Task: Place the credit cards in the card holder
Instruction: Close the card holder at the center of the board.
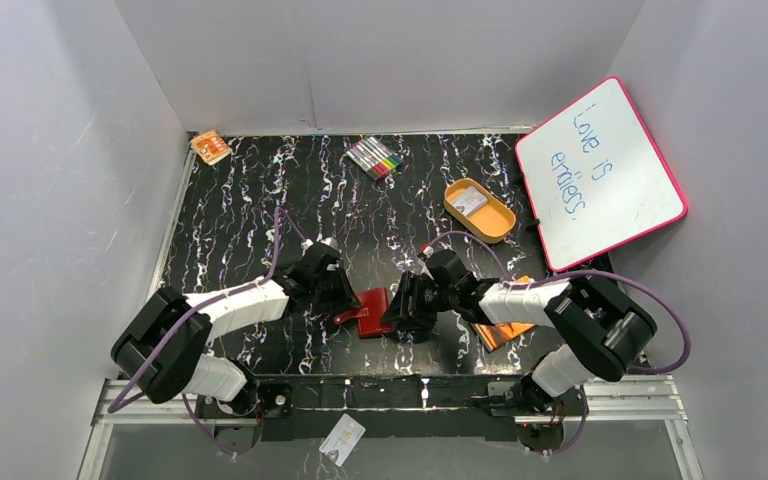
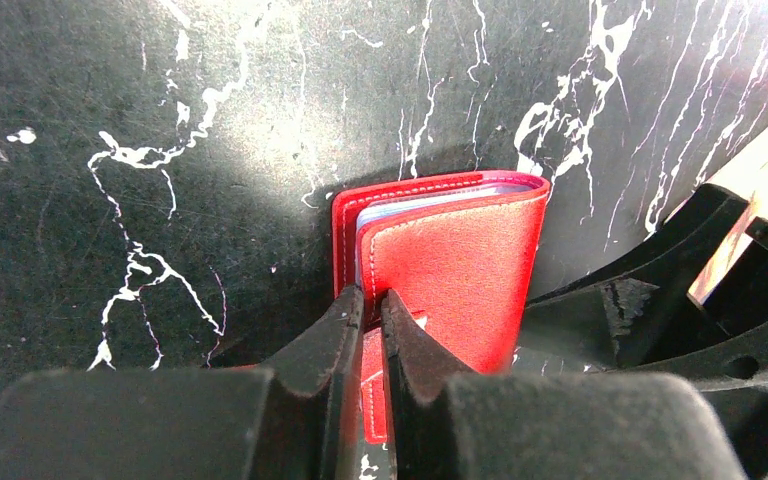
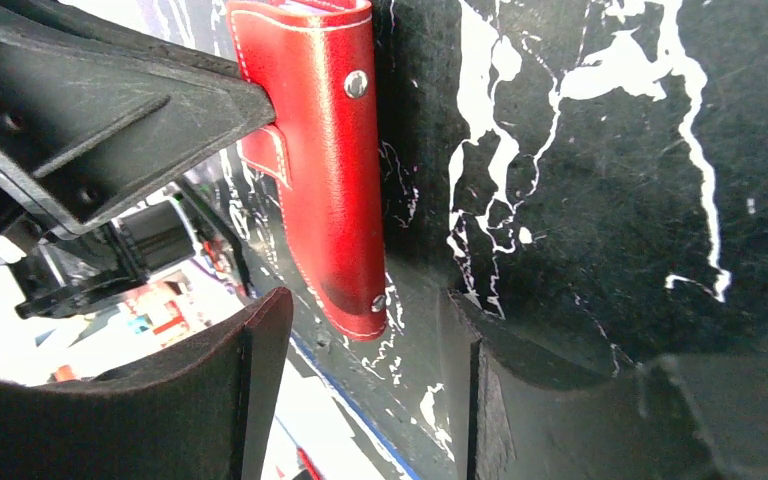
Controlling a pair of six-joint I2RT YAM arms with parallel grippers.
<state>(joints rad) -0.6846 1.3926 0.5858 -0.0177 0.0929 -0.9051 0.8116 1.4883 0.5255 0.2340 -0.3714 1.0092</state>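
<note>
Clamps cover edge [image 2: 372,400] of card holder [image 1: 374,312] in left gripper [image 2: 372,296] jaws, long axis 12-to-6 on counter [image 1: 240,220], with right gripper [image 1: 400,312] jaws released just at holder's 3 o'clock.

Pale grey walls [image 1: 360,60]; black, white-veined tabletop [image 1: 250,215].

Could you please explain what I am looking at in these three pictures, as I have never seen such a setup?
These are two robot arms bolted at the near edge of a black table. The wide picture looks down from above; the other two come from a camera on each wrist. The left hand pinches the cover edge of the folded red card holder. The right hand is open beside it. Farther back lie an orange tray with a card in it, markers and a whiteboard.
</note>
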